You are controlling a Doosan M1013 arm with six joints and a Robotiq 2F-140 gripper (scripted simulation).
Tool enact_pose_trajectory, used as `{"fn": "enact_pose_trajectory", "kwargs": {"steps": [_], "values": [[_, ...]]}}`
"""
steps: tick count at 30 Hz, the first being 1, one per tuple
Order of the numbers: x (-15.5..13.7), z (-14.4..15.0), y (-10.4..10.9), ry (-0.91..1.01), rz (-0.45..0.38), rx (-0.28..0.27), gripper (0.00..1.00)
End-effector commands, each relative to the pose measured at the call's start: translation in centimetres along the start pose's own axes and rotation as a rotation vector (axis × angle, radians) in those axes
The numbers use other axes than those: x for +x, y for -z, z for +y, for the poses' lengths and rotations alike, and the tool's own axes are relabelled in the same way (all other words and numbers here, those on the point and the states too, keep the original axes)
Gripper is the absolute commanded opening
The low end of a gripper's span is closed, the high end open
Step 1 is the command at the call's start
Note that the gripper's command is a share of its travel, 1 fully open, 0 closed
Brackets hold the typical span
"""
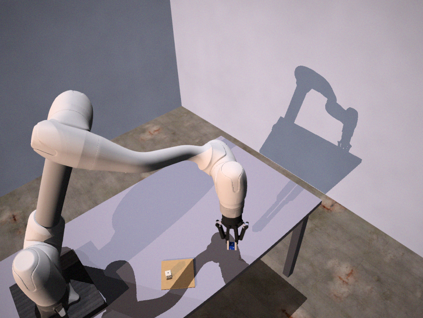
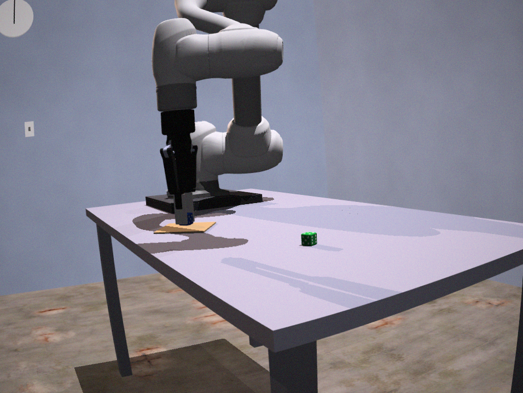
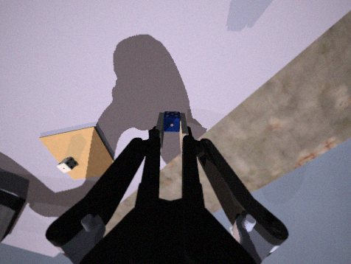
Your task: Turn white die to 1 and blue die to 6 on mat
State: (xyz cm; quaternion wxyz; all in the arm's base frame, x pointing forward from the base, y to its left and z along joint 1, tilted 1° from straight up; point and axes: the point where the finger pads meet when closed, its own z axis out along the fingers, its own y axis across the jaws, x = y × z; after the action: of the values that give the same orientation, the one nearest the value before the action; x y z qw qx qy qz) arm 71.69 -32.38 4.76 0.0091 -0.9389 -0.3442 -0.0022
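My gripper points down and is shut on the blue die. It holds the die above the table, to the right of the mat in the top view. In the wrist view one die face shows a single pip, and the face beyond it shows several. The white die sits flat on the tan mat with 1 on top; the gripper hides it in the exterior view. The green die sits flat on the table, off the mat; the arm hides it in the top view.
The table has its long edge just to the right of the gripper in the top view. The dark base plate of the arm stands beyond the mat. Arm shadows fall across the table and mat.
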Motion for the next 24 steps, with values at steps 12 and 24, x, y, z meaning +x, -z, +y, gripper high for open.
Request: {"fn": "enact_pose_trajectory", "kwargs": {"steps": [12, 24], "values": [[0.0, 0.0, 4.9, 0.0, 0.0, 0.0, 0.21], [0.0, 0.0, 4.9, 0.029, 0.0, 0.0, 0.21]]}}
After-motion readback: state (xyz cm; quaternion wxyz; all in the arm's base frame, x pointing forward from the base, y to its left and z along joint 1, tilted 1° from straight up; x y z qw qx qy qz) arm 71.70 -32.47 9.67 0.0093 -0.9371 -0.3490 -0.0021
